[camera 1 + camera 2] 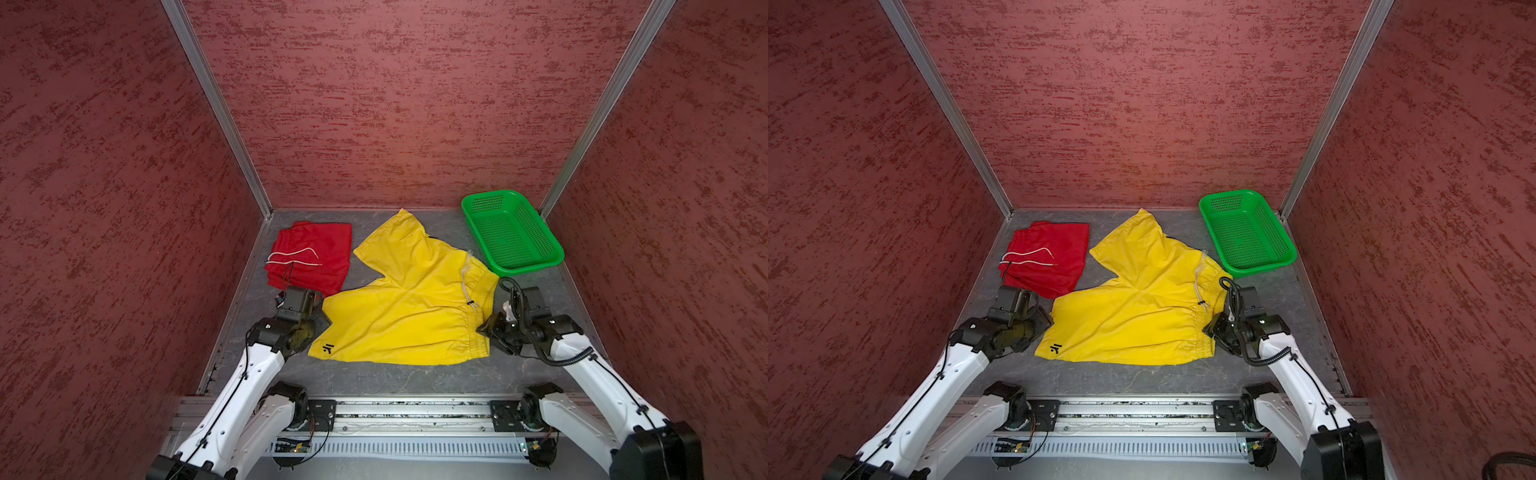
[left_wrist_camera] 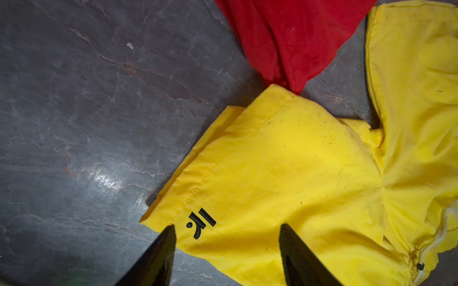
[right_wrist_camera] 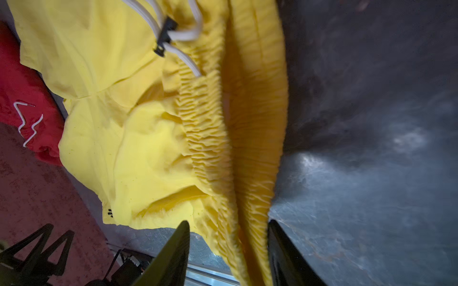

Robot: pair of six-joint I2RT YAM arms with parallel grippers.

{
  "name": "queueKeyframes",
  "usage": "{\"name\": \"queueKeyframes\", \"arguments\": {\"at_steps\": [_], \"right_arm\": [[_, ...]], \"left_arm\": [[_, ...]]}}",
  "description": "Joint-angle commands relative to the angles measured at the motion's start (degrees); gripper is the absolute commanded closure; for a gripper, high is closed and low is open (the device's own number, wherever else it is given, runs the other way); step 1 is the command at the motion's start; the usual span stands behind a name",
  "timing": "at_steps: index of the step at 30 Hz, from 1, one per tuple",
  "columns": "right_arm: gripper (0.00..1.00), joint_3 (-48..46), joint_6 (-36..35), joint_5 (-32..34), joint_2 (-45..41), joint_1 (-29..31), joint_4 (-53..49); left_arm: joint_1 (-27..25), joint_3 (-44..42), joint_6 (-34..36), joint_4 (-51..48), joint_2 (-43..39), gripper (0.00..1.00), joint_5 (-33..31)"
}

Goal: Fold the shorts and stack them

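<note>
The yellow shorts (image 1: 399, 320) lie spread flat on the middle of the grey table (image 1: 415, 378). Their waistband (image 1: 482, 316) is to the right and their two legs point left and far. The near edge runs along a bare strip of table that separates it from the metal rail (image 1: 415, 409). The far leg's tip reaches almost to the back wall.

The folded red shorts (image 1: 311, 257) sit at the far left. Their near corner touches the hem of the yellow near leg, at the far end from the dark logo (image 2: 200, 222). The green basket (image 1: 532, 266) stands at the far right, its near left corner just beside the far end of the waistband. Bare table remains left of the near leg and right of the waistband.

Both arms reach in from the near rail, wrists bent inward and down. The left gripper (image 2: 226, 247) hangs over the logo corner, its jaws spread wide and holding nothing. The right gripper (image 3: 228, 247) has its jaws apart around the near end of the waistband, with the cloth between them not pinched.
</note>
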Motion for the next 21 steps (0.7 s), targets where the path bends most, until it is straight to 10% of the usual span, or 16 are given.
{"name": "queueKeyframes", "arguments": {"at_steps": [1,14,21], "right_arm": [[0.47,9.7,-4.5,10.2,0.7,-0.1,-7.5],[0.36,35.2,-29.6,32.3,32.1,-0.6,6.7],[0.36,44.8,-31.8,25.1,48.1,-2.6,11.0]], "left_arm": [[-0.2,3.3,5.0,3.2,-0.5,0.26,1.3],[-3.3,4.4,9.6,17.7,9.9,0.26,6.5],[-3.3,3.0,9.4,18.8,9.7,0.26,5.8]]}}
